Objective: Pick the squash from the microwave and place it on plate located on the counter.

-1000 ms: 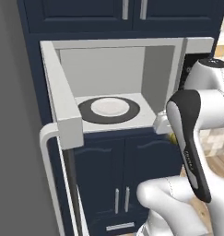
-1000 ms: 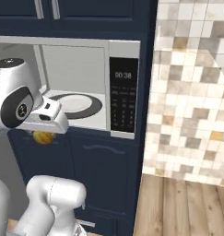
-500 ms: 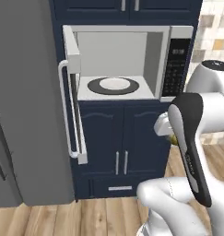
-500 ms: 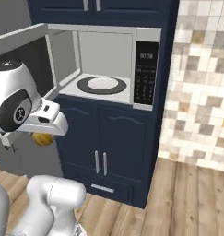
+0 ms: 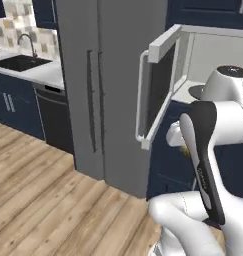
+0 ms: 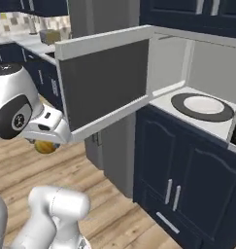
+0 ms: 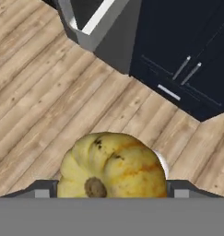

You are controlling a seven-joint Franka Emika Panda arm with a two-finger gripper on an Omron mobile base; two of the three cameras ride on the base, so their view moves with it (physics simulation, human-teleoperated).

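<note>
Wood-plank kitchen floor lies beneath the squash (image 7: 112, 166), a ribbed yellow ball with orange streaks and a brown stem scar, clamped in the gripper (image 6: 46, 144) and hanging out in front of the microwave's (image 6: 187, 63) open door (image 6: 105, 87), low and to the door's outer side. Back inside the microwave sits only the turntable (image 6: 202, 107) with its white dish, so the pick looks done and the carry is in hand. Next, I judge, the base must head past the grey fridge (image 5: 100, 85) toward the counter (image 5: 40, 72) with the black sink (image 5: 20, 62); no plate is visible there yet.
</note>
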